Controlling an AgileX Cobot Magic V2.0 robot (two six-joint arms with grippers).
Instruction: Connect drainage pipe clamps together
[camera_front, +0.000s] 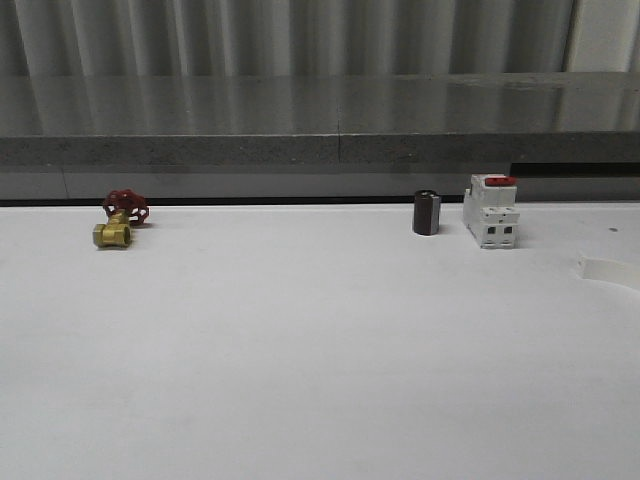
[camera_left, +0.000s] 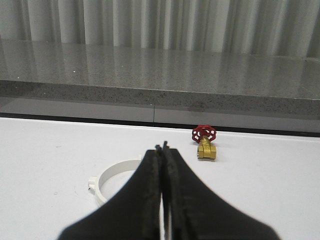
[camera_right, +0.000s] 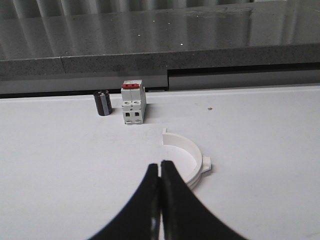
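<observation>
I have both arms drawn back, and nothing is gripped. The left gripper (camera_left: 163, 148) has its jaws pressed together, empty; the right gripper (camera_right: 160, 164) is the same, fingers meeting at the tips with nothing between them.

The two drainage pipe clamps lie well apart, which is my main worry. One white half-ring (camera_left: 114, 178) rests flat on the table (camera_front: 300, 360) just beyond my left fingertips, its small outer tab on the outside of the curve, the brass valve (camera_left: 206, 148) with its red handwheel farther off toward the back. The other half-ring (camera_right: 189, 156) sits just beyond my right fingertips, with the white breaker (camera_right: 133, 103) and a dark cylinder (camera_right: 103, 103) behind it. In the front view I see only a white sliver at the far right edge (camera_front: 608, 270), probably that second clamp, though I can't be sure.

Risks as I judge them: both pincers must spread before descending, or closed tips will shove a ring across the smooth surface. The curved walls are thin, so an off-centre pinch could let a half twist or pop free. And the flat end flanges must meet squarely; misaligned, they would slide past each other.
</observation>
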